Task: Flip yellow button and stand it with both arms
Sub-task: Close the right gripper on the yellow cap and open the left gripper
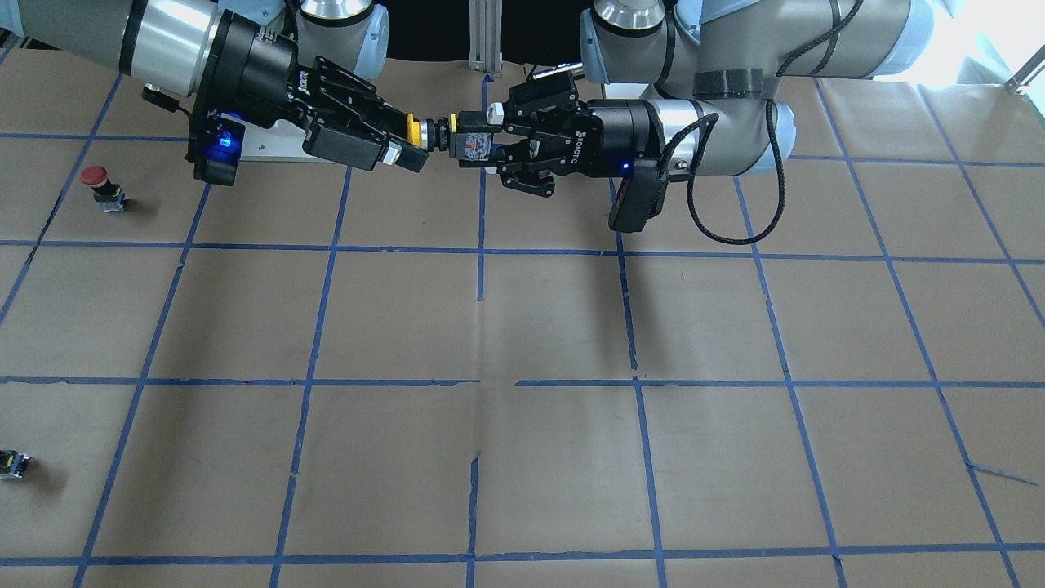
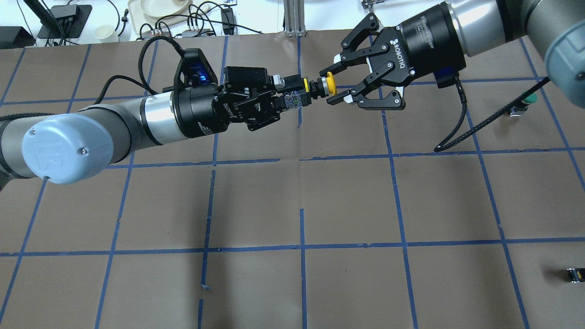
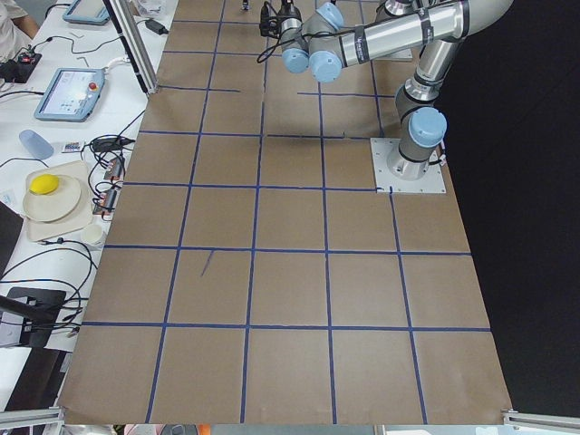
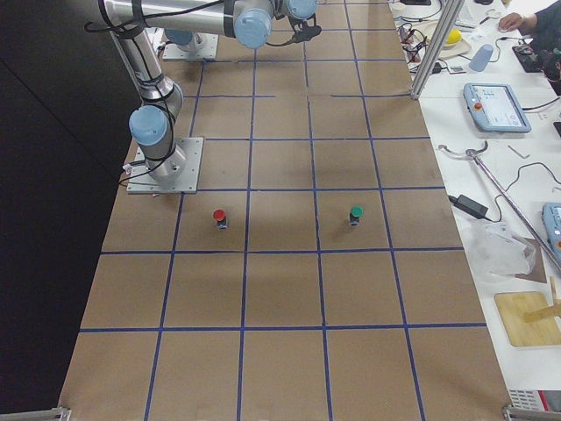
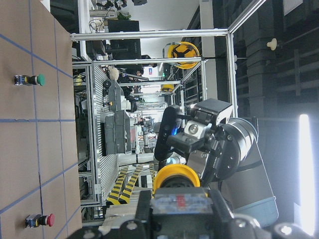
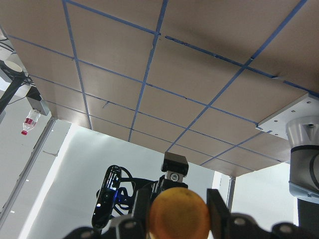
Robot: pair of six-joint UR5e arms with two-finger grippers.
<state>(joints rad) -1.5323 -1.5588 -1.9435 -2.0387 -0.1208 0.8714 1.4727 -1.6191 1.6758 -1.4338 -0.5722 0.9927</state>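
The yellow button (image 2: 330,85) is held level in the air between both grippers, with its cap pointing at the right arm. My left gripper (image 2: 292,97) is shut on the button's greyish terminal base (image 1: 473,145). My right gripper (image 2: 332,87) is open, its two fingers straddling the yellow cap (image 1: 414,132) with small gaps on each side. The left wrist view shows the cap (image 5: 175,178) from behind, with the right gripper facing it. The right wrist view shows the cap (image 6: 179,214) head-on between the fingers.
A red-capped button (image 1: 102,186) stands on the brown paper table on the robot's right side. A green-capped button (image 2: 525,101) stands further out.
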